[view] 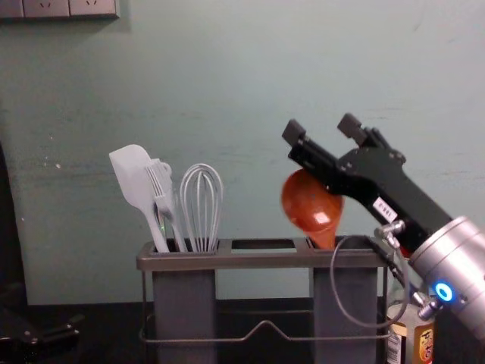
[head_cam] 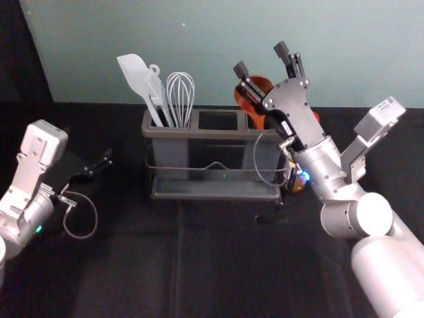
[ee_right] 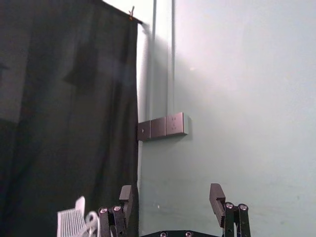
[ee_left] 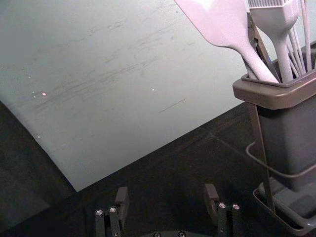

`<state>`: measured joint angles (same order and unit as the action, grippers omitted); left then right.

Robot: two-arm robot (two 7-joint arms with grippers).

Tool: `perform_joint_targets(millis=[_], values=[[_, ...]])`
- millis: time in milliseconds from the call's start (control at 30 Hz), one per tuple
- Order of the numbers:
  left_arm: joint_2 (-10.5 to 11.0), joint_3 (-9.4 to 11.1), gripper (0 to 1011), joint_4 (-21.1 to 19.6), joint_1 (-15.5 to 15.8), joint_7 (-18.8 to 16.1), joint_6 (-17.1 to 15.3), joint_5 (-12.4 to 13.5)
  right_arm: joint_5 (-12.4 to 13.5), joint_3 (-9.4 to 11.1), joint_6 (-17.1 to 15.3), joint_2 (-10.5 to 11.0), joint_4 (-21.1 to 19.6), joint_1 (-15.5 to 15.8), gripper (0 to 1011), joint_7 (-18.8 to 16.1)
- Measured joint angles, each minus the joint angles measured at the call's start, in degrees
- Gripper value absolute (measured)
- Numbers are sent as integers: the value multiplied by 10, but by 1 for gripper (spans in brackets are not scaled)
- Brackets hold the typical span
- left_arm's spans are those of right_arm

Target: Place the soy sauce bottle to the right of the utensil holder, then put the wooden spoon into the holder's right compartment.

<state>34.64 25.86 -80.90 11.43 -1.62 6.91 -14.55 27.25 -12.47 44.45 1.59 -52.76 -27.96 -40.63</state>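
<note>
One glossy wooden spoon [view: 309, 206], right end effector [head_cam: 261, 59] above, left one [head_cam: 105, 159] beside holder [view: 258, 260].

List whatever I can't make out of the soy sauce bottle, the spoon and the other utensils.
- Soy sauce bottle: in the chest view, the right arm and its cable hide the neck; the lower edge cuts off the base.
- Its label's fine print: too small, chest view.
- Wooden spoon: lower handle hidden inside the right compartment, chest view.
- Whisk and spatula: lower ends hidden by the left compartment, chest view.
</note>
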Motion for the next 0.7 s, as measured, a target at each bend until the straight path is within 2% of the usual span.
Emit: perform_joint_targets(millis=[200,367,533,700], values=[[0,0,1005,0,0,0,0,0,-3,2,-16,13,-57,20,1003,12],[0,0,1005,0,0,0,0,0,3,11,-24,33,-118,45,1002,20],[0,0,1005,0,0,0,0,0,19,30,-24,55,-168,69,1002,23],[0,0,1005,0,0,0,0,0,26,52,-13,73,-194,85,1002,27]])
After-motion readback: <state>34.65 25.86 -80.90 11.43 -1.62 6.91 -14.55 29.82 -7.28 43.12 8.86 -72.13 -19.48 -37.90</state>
